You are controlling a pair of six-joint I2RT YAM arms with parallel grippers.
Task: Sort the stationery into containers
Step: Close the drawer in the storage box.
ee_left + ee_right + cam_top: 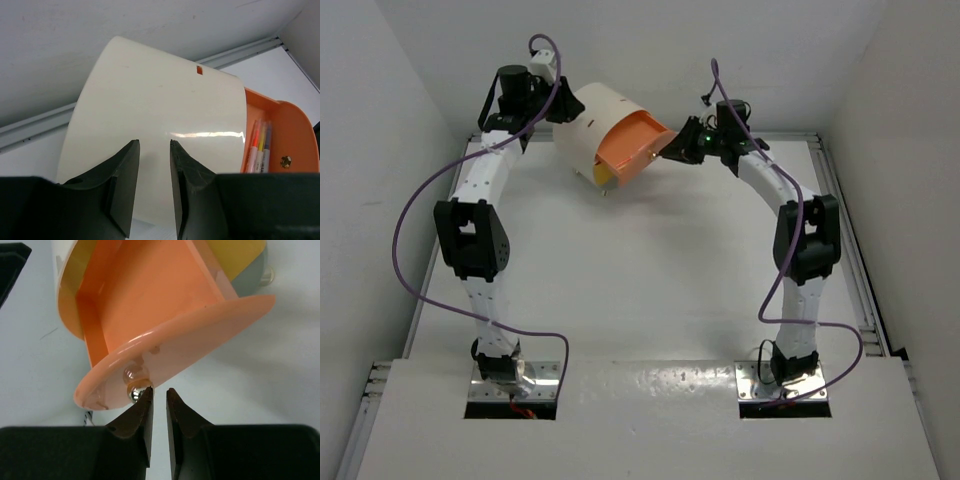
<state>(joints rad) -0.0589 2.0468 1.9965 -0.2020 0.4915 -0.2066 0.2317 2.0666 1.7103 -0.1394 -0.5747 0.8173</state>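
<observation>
Marks: the only markings we find are a few small dash-like marks, one of them an orange square, on the curved cream wall of the cabinet (160, 130). Any print on the pens is too small to read.

Cabinet stands at the far side of the table (650, 290), between the two arms. Its peach drawer (165, 305) is pulled out toward the right arm. A yellow drawer (604, 173) sits closed beneath it.

Stationery: thin pens (260, 145), pink-orange, yellow and bluish, lie side by side in the peach drawer against its side wall. A brass nut (286, 161) shows on the inner face of the drawer front.

Right gripper (159, 391): fingers narrow, a slim gap with nothing in it. The metal knob (136, 393) on the drawer front sits just outside the gap, against the tip of the finger seen on the left of the wrist view.

Left gripper (153, 145): at the cabinet's curved outer wall, with the open drawer off to the right. Fingers narrow and nothing between them; we cannot tell whether the tips touch the wall. The pens lie well off to the right of these fingers.
</observation>
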